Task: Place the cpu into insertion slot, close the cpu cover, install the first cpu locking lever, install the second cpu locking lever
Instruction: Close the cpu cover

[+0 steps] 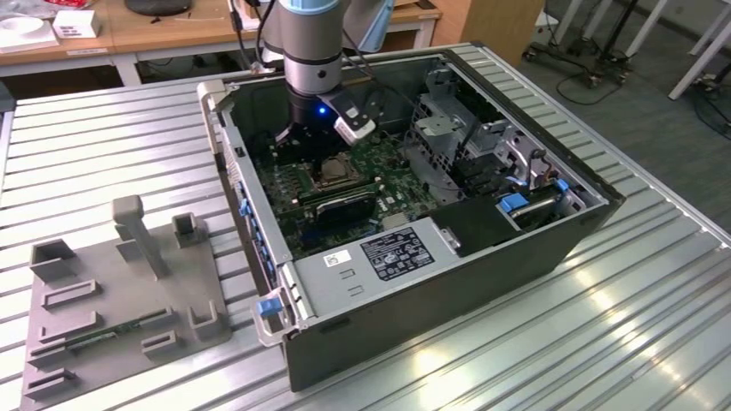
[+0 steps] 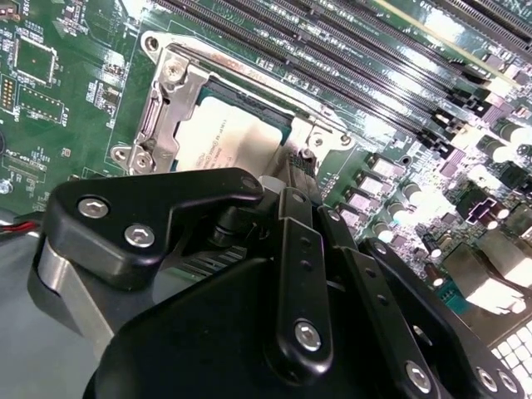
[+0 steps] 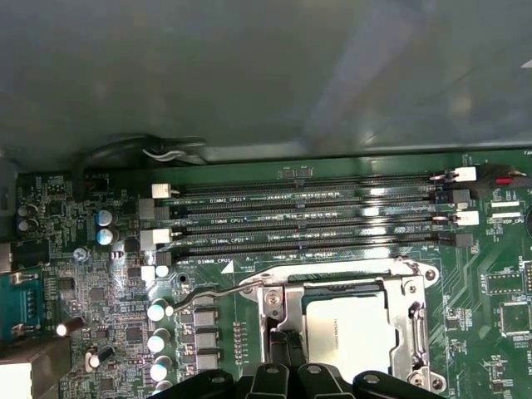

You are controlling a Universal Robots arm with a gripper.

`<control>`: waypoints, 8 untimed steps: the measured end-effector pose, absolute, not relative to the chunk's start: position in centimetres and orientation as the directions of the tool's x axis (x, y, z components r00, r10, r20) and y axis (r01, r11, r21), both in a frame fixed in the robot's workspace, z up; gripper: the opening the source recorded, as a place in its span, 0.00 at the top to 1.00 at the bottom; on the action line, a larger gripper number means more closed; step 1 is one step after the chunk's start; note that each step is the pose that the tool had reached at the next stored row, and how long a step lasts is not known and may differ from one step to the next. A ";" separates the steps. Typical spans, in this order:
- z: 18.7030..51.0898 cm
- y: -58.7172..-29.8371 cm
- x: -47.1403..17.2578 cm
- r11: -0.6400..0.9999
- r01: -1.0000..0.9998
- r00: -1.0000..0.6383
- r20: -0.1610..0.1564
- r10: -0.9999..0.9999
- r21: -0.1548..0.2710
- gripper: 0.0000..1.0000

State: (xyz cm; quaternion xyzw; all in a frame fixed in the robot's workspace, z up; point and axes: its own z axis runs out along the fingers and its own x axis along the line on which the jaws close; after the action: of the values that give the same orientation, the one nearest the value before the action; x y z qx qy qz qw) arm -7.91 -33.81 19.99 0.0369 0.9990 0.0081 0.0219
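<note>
Cpu (image 3: 349, 332) sits flat in its socket on the motherboard (image 3: 83, 283) — the cpu cover (image 3: 413, 320) lies down around it, framing the metal top. Hand (image 3: 284, 357), fingertips together on nothing, is low at the cover's edge near a wire locking lever (image 3: 208, 291) — judged placed to push, not grip.

Overhead light glares off the metal table (image 1: 639, 325) (white streaks), while the computer case (image 1: 480, 282) is dim inside.
</note>
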 end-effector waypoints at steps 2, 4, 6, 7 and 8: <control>20.0 -33.8 -7.9 0.997 0.073 -0.996 -0.043 0.074 0.018 0.89; 20.0 -33.8 -7.9 0.997 0.073 -0.996 -0.043 0.074 0.018 0.89; 20.0 -33.8 -7.9 0.997 0.073 -0.996 -0.043 0.074 0.018 0.89; 19.9 -33.8 -7.9 0.997 0.073 -0.996 -0.043 0.074 0.018 0.89; 19.9 -33.8 -7.9 0.997 0.073 -0.996 -0.043 0.074 0.018 0.89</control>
State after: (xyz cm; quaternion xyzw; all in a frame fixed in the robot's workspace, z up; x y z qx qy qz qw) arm -7.91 -33.81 19.91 0.0370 0.9990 0.0081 0.0218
